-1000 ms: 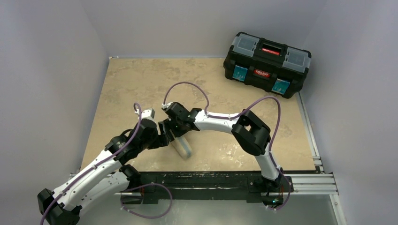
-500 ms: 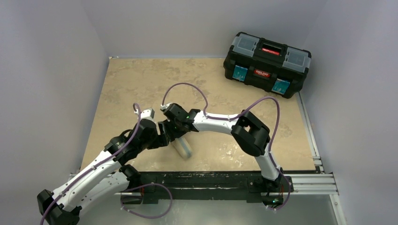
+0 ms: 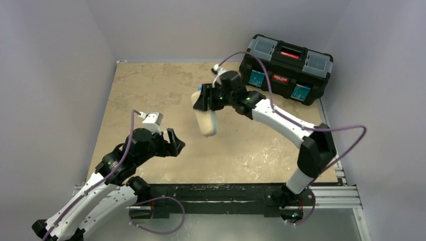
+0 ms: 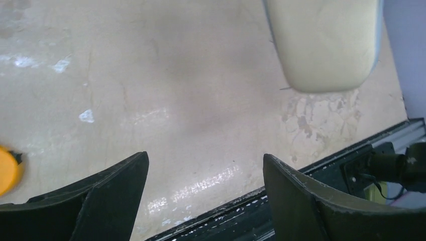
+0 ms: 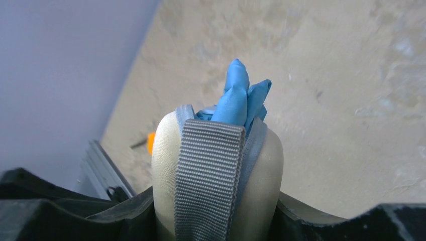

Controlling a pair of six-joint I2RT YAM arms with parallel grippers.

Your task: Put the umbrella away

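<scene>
- The umbrella [image 5: 236, 95]: only blue fabric tips show, poking from the top of the grey-beige case [image 5: 166, 170]. Judged light, soft and crushable.
- The case hangs end-down, apparently clear of the table [image 3: 150, 85].
- Right gripper [image 3: 205, 100]: fingers half closed, clamped on the case's upper end at the webbing strap [image 5: 208, 170]. A sound hold, though the smooth shell may slip.
- Left gripper [image 4: 206, 201]: fingers spread wide, empty.

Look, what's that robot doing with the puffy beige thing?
The right arm's fingers are clamped on a beige case, holding it up over the table. A blue umbrella is tucked inside, its fabric poking out of the top. The left arm's fingers are open and empty, well above the table. The black toolbox at the back is shut.
</scene>
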